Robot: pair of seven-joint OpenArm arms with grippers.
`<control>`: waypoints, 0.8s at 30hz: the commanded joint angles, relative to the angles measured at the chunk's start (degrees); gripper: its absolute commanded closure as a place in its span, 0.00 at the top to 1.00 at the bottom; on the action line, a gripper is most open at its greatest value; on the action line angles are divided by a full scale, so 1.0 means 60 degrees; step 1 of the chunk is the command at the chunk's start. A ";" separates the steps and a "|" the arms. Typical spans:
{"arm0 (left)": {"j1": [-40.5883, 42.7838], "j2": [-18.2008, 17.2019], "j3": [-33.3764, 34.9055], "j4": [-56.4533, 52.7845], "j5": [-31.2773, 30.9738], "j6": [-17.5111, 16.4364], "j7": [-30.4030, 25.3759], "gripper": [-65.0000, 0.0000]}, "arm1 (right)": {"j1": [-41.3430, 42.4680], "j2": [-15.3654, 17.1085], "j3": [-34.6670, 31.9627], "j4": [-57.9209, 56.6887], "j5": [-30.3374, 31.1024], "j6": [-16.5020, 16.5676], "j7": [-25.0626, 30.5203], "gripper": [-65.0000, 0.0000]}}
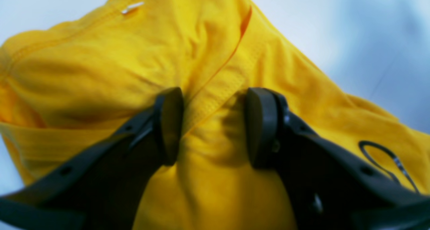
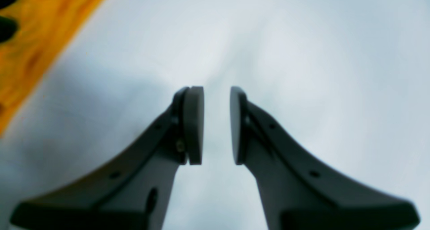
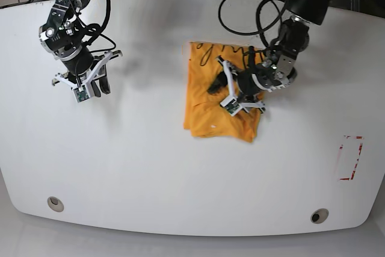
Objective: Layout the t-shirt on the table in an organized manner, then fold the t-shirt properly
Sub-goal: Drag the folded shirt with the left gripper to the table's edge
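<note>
Where it lies bunched, orange-yellow t-shirt (image 3: pixel 212 103), creased, white label (image 1: pixel 132 7) showing

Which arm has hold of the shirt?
Left. Its tool is closed on a fold of the orange-yellow cotton t-shirt. The right tool hangs over the bare glossy white table, well away from the cloth.

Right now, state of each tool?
Left tool: part open, jaws clamped on a fold of the t-shirt.
Right tool: slightly open, empty, above the table.
</note>
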State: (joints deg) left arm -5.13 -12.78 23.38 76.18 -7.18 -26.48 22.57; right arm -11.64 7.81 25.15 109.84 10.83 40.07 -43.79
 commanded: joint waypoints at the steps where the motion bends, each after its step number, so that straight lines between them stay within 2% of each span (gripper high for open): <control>1: 0.0305 -0.0794 -0.0504 -0.0001 0.0955 -0.0151 0.1946 0.42 | 0.0086 0.0082 0.0036 0.0191 0.0224 -0.0012 0.0199 0.20; 6: 0.0334 -0.1644 -0.1427 0.0116 0.0984 -0.1176 0.2078 0.42 | 0.0086 0.0082 0.0036 0.0191 0.0224 -0.0012 0.0199 0.20; 10: 0.0510 -0.2376 -0.2101 0.0116 0.0984 -0.1660 0.2078 0.42 | 0.0086 0.0082 0.0036 0.0191 0.0224 -0.0012 0.0199 0.20; 17: 0.0759 -0.3329 -0.3054 0.0087 0.0984 -0.2253 0.2078 0.42 | 0.0086 0.0112 0.0036 0.0206 0.0239 -0.0012 0.0199 0.20; 24: 0.1286 -0.4222 -0.4196 -0.0192 0.0984 -0.2253 0.2048 0.42 | 0.0086 0.0126 0.0051 0.0206 0.0239 -0.0012 0.0199 0.20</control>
State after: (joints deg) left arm 1.98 -35.68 -0.86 76.38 -4.60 -39.86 30.94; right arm -11.64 7.84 25.15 109.84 11.35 40.07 -43.79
